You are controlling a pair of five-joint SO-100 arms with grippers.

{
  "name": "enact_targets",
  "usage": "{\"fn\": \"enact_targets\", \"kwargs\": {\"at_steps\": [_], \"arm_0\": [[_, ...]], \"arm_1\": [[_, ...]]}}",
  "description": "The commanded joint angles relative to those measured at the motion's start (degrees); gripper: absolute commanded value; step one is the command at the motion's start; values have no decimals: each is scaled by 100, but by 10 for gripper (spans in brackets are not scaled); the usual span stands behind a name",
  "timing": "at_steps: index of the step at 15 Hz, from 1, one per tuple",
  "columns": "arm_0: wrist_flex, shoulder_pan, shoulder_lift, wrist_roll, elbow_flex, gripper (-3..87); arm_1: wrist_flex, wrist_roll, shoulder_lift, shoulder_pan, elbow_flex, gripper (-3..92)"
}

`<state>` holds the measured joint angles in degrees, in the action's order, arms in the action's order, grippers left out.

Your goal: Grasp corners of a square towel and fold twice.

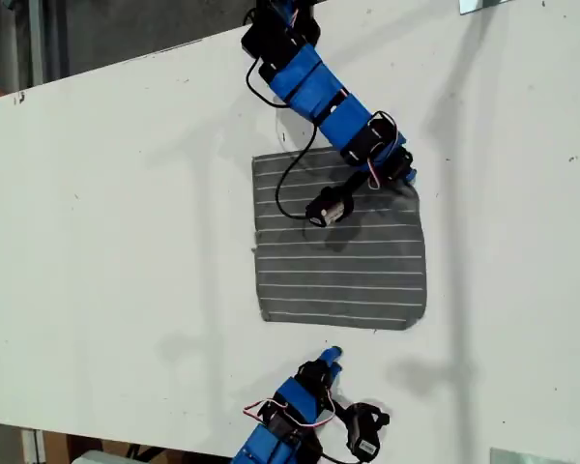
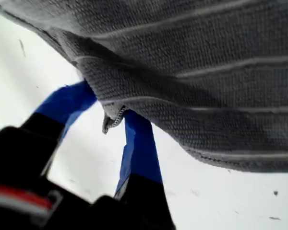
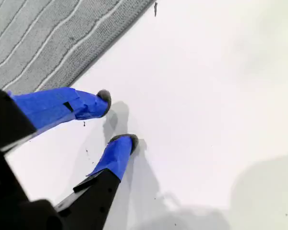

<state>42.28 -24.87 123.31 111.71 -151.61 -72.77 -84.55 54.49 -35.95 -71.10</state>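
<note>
1. Blue-taped fingers (image 2: 137, 148) of my first claw (image 2: 108, 117) fill the first wrist view, pinched closed on a corner (image 2: 113, 120) of the towel (image 2: 206, 62), with grey cloth bunched and lifted between them.
2. Seen in the exterior view as the arm (image 1: 314, 87) reaching down from the top edge, claw (image 1: 401, 174) at the towel's corner (image 1: 409, 187) toward that view's upper right.
3. Dark grey towel (image 1: 343, 261) with thin white stripes, spread mostly flat near the middle of the white table (image 1: 116, 242), puckered only at the gripped corner.
4. My second claw (image 3: 117, 117) parted a little, holding nothing, both fingertips (image 3: 104, 97) low over bare table (image 3: 216, 96), just off the towel's edge (image 3: 62, 48).
5. Shown in the exterior view at the bottom edge, claw (image 1: 331, 358) just below the towel's lower hem, apart from it.
</note>
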Motion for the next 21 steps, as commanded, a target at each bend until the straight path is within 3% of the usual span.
{"fn": "enact_targets", "kwargs": {"at_steps": [1,2,4,5,6,8,10,15,21], "arm_0": [[-26,-88,-782,-53,879,133],[563,-97,-1450,-158,1811,140],[2320,-158,-3032,-510,4386,159],[2874,-237,-3595,-703,5423,166],[2988,-316,-3894,-914,6056,165],[2883,-422,-4342,-1134,6732,171],[2399,-615,-4904,-1248,7058,182],[1969,-1178,-5572,-756,7304,192],[2188,-1266,-6776,-1204,9176,191]], "arm_1": [[-62,-246,-26,114,123,-2],[-62,-255,-26,97,132,-2],[-62,-325,-26,62,132,-2],[-97,-378,-35,18,123,-2],[-105,-413,-62,-18,114,-2],[-114,-448,-132,-62,114,-2],[-132,-475,-141,-105,105,-2],[-176,-501,-114,-149,105,-2],[-176,-475,-97,-132,132,-2]]}}
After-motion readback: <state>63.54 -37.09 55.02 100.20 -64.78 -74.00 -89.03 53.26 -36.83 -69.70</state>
